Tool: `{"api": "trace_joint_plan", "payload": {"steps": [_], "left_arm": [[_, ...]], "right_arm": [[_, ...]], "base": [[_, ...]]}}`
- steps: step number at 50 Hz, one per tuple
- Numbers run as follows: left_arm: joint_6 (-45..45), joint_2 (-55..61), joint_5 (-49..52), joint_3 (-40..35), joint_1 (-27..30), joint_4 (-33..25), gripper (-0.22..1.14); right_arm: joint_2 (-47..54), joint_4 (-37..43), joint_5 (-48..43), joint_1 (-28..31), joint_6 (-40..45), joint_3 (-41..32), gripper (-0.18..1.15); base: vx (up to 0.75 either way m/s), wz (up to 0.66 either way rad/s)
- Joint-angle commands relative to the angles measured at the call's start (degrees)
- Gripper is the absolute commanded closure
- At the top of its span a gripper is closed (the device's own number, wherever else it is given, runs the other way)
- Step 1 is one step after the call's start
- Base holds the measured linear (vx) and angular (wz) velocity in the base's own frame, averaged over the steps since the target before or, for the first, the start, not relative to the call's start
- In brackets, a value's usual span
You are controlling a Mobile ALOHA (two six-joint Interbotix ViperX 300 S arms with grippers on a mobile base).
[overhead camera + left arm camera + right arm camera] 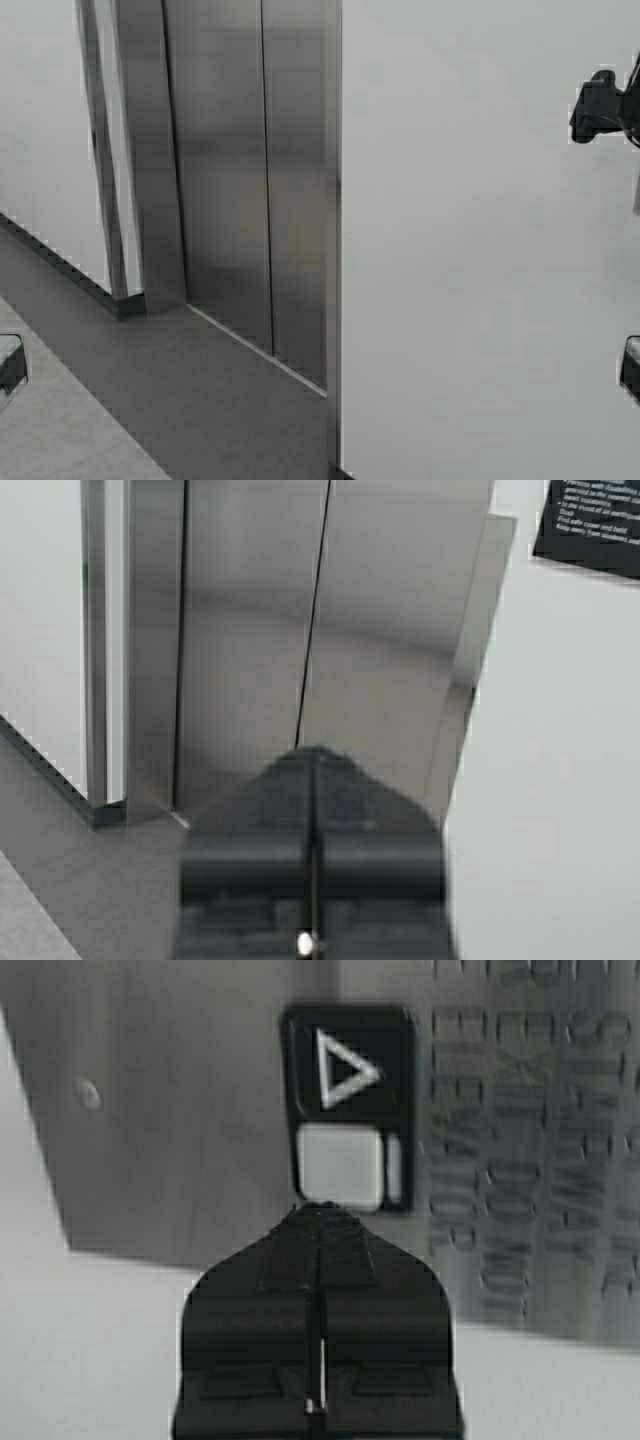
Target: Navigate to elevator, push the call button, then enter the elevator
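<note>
At the steel wall panel (180,1110), the right gripper (318,1210), fingers pressed together, seemingly touches the call button (340,1165); left gripper (314,755) closed, facing the shut elevator (260,190).

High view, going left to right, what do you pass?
White wall → brushed steel elevator frame → closed brushed stainless-steel elevator doors → plain white wall panel → black right gripper at the right edge.
</note>
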Motion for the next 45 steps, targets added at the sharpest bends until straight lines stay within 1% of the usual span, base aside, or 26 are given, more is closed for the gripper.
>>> {"api": "trace_joint_plan", "payload": {"steps": [1, 24, 31, 37, 45], "left_arm": [[0.4, 0.3, -0.4, -0.4, 0.0, 0.1, 0.89], [0.8, 0.4, -0.4, -0.3, 0.0, 0.1, 0.89], [0.8, 0.6, -0.4, -0.4, 0.0, 0.1, 0.89], [0.6, 0.4, -0.4, -0.4, 0.0, 0.1, 0.89], [0.6, 0.0, -0.4, -0.5, 0.0, 0.1, 0.89]], "right_arm": [[-0.5, -1.1, -0.3, -0.1, 0.4, -1.3, 0.91], [0.3, -2.5, -1.3, -2.4, 0.1, -4.6, 0.91], [-0.2, -2.5, -1.3, -2.5, -0.4, -4.3, 0.91], [-1.8, -2.5, -1.2, -1.3, -0.3, -1.9, 0.91], [-7.2, -2.5, -0.8, 2.8, -1.0, 1.9, 0.91]], "base": [[0.03, 0.03], [0.02, 0.01], [0.0, 0.01], [0.0, 0.0], [0.0, 0.0]]}}
